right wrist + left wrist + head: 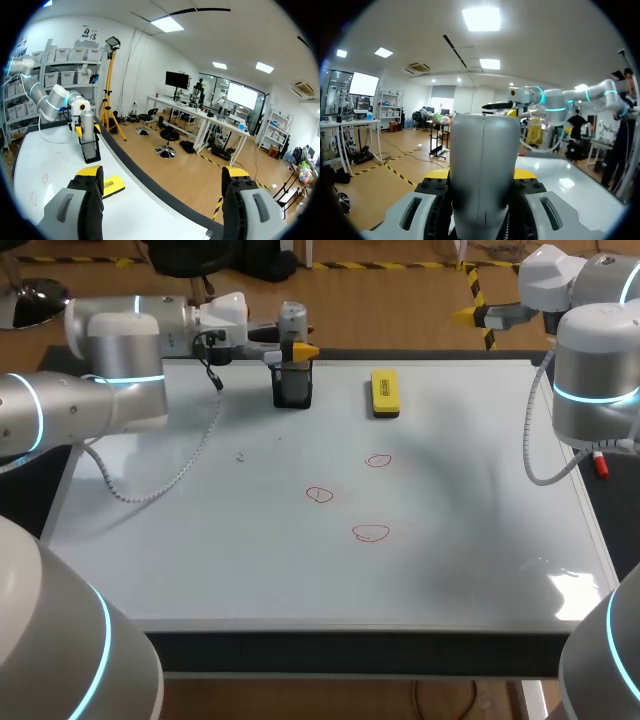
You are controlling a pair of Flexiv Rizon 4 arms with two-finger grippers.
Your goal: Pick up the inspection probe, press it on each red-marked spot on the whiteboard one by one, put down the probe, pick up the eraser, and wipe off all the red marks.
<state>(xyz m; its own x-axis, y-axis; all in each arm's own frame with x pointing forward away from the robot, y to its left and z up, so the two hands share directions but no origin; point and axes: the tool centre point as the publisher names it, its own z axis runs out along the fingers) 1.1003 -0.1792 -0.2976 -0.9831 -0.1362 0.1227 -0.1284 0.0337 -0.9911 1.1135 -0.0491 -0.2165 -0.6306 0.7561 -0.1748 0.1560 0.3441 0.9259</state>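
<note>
Standing in its black holder (292, 390), the probe (291, 318) seems gripped by the left hand (290, 353); right hand (162, 175) open.

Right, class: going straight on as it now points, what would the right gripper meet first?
Likely nothing: the right gripper points past the far edge of the whiteboard, into open space; the probe and eraser sit off to one side.

Open whiteboard (340, 390) between probe (292, 318) and eraser (384, 393)

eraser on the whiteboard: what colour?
The eraser is yellow, with a dark strip along its base. It shows best in the head view.
</note>
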